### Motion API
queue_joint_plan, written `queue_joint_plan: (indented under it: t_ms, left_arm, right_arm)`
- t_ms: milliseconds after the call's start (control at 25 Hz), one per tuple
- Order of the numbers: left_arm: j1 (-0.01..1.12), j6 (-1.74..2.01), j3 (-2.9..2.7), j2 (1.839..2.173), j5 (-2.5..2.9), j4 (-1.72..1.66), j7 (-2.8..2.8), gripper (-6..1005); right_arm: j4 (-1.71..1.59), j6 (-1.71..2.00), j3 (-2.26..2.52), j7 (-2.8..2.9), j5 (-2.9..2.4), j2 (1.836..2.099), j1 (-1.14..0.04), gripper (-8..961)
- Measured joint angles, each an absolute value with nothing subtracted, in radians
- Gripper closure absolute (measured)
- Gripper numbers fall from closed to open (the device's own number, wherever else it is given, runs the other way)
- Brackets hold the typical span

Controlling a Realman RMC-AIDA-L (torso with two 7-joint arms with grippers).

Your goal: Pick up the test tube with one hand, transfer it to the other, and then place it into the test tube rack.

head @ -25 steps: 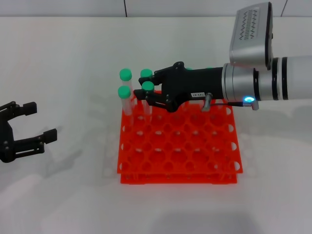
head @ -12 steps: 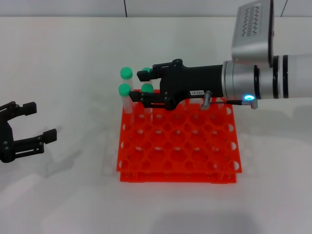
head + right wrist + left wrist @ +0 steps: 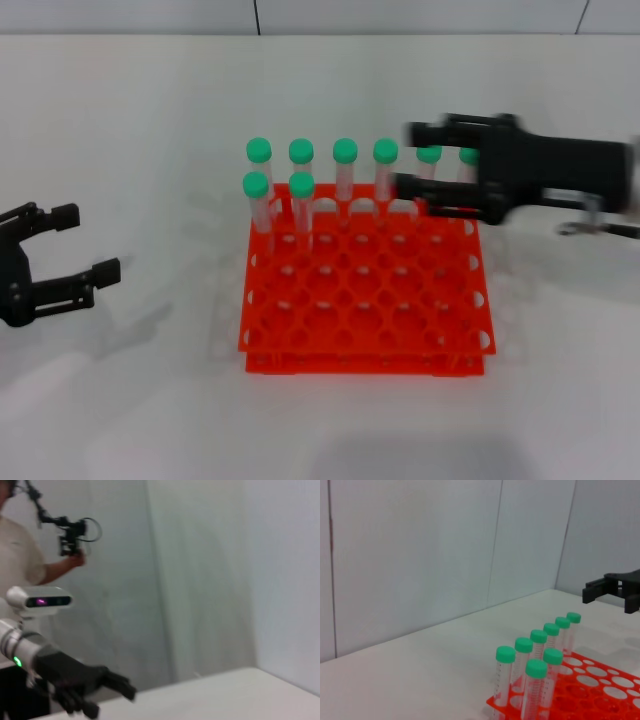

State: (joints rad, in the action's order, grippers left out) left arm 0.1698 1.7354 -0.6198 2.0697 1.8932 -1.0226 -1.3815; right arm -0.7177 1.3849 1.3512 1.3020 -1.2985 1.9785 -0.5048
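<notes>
L gripper sits at far left of head view, mid-height, held well above the white table, fingers spread wide w/ nothing between them. It also shows in the right wrist view, lower left, on an arm w/ a green light.

Center frame: orange-red test tube rack on the table, well apart from L gripper. Back row holds six green-capped tubes upright, running left to right. Second row holds two more at the rack's left end; the right one of these, the test tube, stands upright in its hole, just beside its neighbour, free of both grippers. Left wrist view shows the same tubes standing in the rack's near corner.

Right of center, upper half: R gripper hangs above the rack's back right corner, near the last two caps, motion-blurred. Fingers parted, empty, one above the other in frame. Its arm runs off the right edge.
</notes>
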Motion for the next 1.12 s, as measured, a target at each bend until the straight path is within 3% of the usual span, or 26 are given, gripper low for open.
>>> queue_joint_plan:
  t_ms: [160,360,400,520,1120]
  left_arm:
    - [0.206,1.745,-0.621,2.04,1.898,-0.964,-1.39,108]
    - [0.265,1.772,-0.63,1.991,1.907,-0.859,-1.378,109]
    - [0.275,1.776,-0.63,1.985,1.913,-0.846,-1.375,108]
    - [0.317,1.785,-0.63,1.97,1.953,-0.809,-1.371,107]
    - [0.471,1.85,-0.637,1.963,2.088,-0.733,-1.387,108]
  right_arm:
    - [-0.709,1.438,1.233,1.301,-1.433,1.959,-0.451,219]
    - [-0.698,1.486,1.208,1.279,-1.497,1.938,-0.418,160]
    - [-0.667,1.529,1.208,1.254,-1.51,1.921,-0.413,148]
    - [-0.623,1.555,1.207,1.233,-1.515,1.907,-0.417,113]
    - [-0.574,1.557,1.197,1.185,-1.571,1.902,-0.425,102]
